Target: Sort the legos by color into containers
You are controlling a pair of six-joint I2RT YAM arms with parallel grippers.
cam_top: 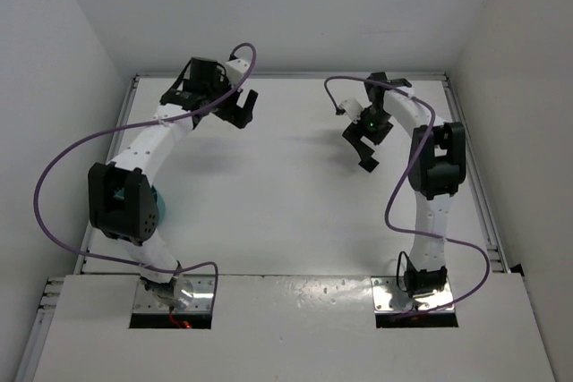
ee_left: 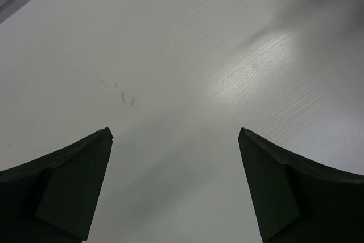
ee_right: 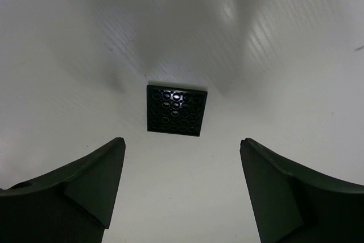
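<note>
A black square studded lego plate (ee_right: pixel 176 110) lies flat on the white table, just ahead of my right gripper (ee_right: pixel 182 140), which hangs open above it with nothing between its fingers. From above, the right gripper (cam_top: pixel 359 151) sits at the back right and leaves the plate in view. At the back left, my left gripper (cam_top: pixel 243 113) is also open. In its wrist view the left gripper (ee_left: pixel 174 131) has only bare table under it. A teal bowl (cam_top: pixel 160 207), the one container in view, peeks out from behind the left arm's elbow at the left edge.
White walls close in the table at the back and both sides. A metal rail (cam_top: pixel 483 194) runs along the right edge. Purple cables (cam_top: pixel 54 167) loop off both arms. Faint scratch marks (ee_left: pixel 122 95) show on the table under the left wrist.
</note>
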